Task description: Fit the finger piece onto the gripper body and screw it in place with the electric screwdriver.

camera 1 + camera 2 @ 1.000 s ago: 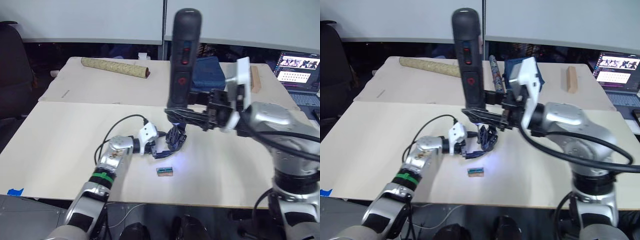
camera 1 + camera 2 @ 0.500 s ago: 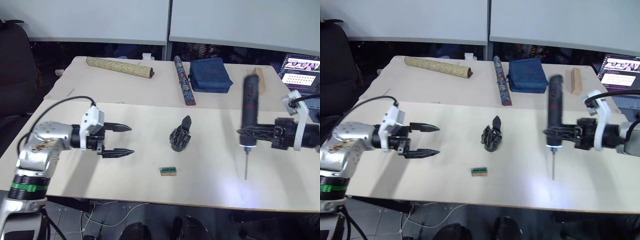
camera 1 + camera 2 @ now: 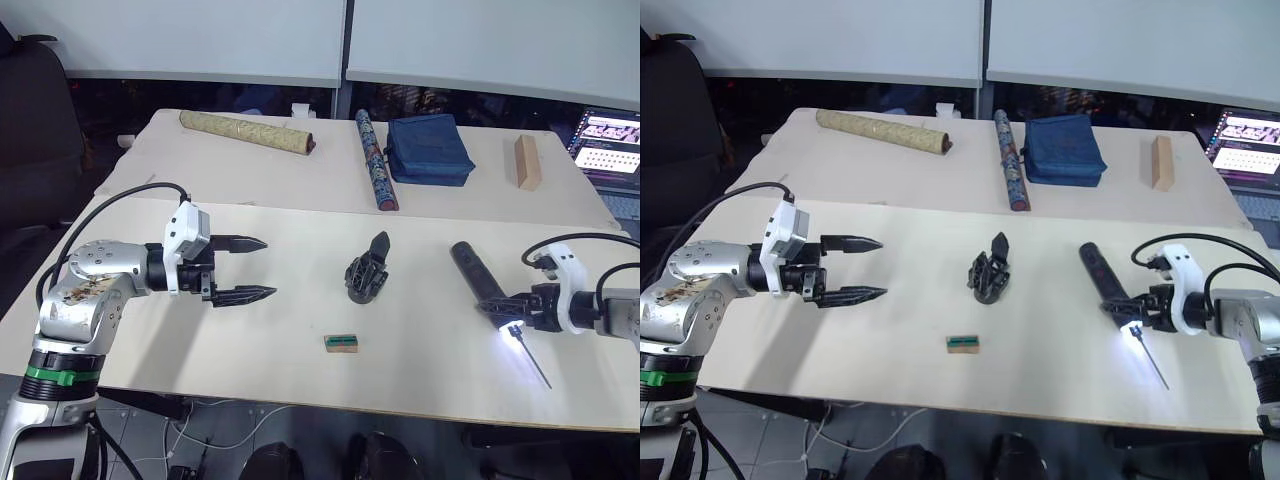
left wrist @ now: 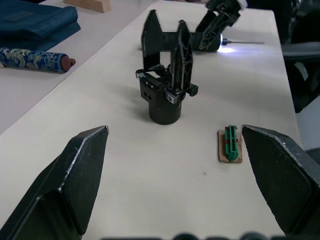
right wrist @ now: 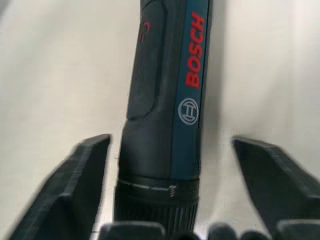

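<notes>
The electric screwdriver (image 3: 1108, 288) lies on the worktop (image 3: 890, 340) between the parted right jaws (image 3: 1137, 318); left jaws (image 3: 248, 269) gape, empty, facing the gripper body (image 3: 369, 275)

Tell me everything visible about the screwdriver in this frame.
The screwdriver is a thick dark cylinder with a blue side panel, red BOSCH lettering and a round logo. It lies flat on the table, thin metal bit pointing toward the near edge, its white tip light on and casting a glow. The right hand has its fingers open on either side of the body near the collar, with gaps showing between them and the tool.
</notes>
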Controlling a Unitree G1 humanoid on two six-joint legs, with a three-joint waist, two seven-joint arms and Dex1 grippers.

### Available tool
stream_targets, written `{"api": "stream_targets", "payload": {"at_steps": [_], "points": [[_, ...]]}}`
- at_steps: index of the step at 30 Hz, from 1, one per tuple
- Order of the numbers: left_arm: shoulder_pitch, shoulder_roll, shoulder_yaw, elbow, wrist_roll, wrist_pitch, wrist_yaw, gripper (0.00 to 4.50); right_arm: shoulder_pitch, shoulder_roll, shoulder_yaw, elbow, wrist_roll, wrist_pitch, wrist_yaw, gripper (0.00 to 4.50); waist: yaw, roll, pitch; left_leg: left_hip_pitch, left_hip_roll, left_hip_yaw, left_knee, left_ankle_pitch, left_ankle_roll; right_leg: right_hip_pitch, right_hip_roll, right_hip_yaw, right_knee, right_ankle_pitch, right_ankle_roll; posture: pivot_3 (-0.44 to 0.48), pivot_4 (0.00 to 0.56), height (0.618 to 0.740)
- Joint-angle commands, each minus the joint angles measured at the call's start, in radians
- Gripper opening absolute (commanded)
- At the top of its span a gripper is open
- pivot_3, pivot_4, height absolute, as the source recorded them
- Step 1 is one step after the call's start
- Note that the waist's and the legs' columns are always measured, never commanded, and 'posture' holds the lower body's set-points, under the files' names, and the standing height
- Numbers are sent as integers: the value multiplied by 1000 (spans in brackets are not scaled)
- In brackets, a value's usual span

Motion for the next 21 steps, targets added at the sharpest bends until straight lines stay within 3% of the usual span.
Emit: {"api": "stream_targets", "payload": {"at_steps": [1,4,8,15,21], "points": [[0,25,33,3,-29,20,-14,4500,82,-2,-152,-144,32,-64,24,4436,0,0,0,0,0,0,0,0,0,0,1,0,0,0,0,0,150,740],[19,90,56,-1,-58,68,-68,4500,124,-46,-310,-277,105,-66,101,4436,-10,4,2,-1,1,0,0,0,0,-2,2,1,1,0,0,0,150,740],[80,220,61,0,-51,55,-194,4500,280,-187,-470,-301,49,-193,353,4436,-14,8,5,2,1,0,-1,0,0,-1,2,3,2,0,0,0,150,740],[98,386,133,166,6,-69,-307,4500,470,-357,-753,27,-98,-367,691,4436,-9,8,5,4,1,3,-1,0,0,1,1,4,0,-2,3,0,150,740],[117,391,164,184,-21,-55,-329,4500,471,-339,-797,181,-142,-426,689,4436,-19,8,5,5,2,3,-1,0,0,1,0,5,1,-3,5,0,150,740]]}}
